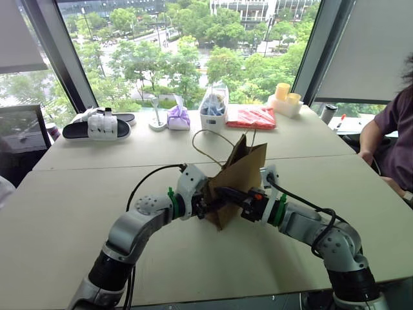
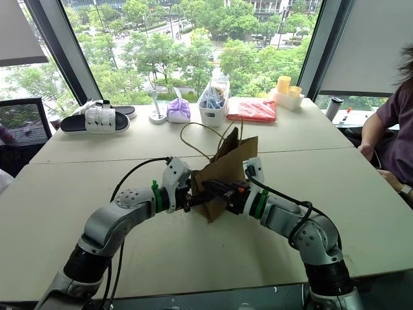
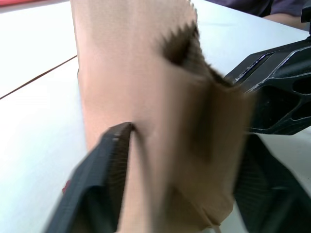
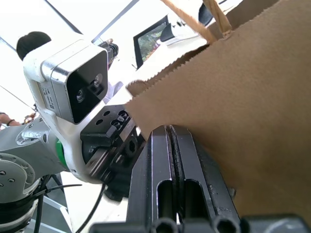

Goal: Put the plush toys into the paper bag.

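Gripping the paper bag (image 1: 240,177) mid-worktop (image 1: 77,194), the right claw (image 4: 174,145) is clamped tight on its edge. Left claw (image 3: 180,179) half-closed, fingers either side of the bag; grip unclear.

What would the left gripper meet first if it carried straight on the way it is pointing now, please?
The paper bag: the left gripper already has the brown paper between its fingers. Just beyond the bag, probably the right gripper, though depth is unclear.

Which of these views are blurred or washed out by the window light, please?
Left wrist view: the plain brown kraft paper bag and the left end effector are smeared by motion blur, and the white table is pale. Right wrist view: sharp up close, background blown out. Left eye view: even daylight, soft shadows.
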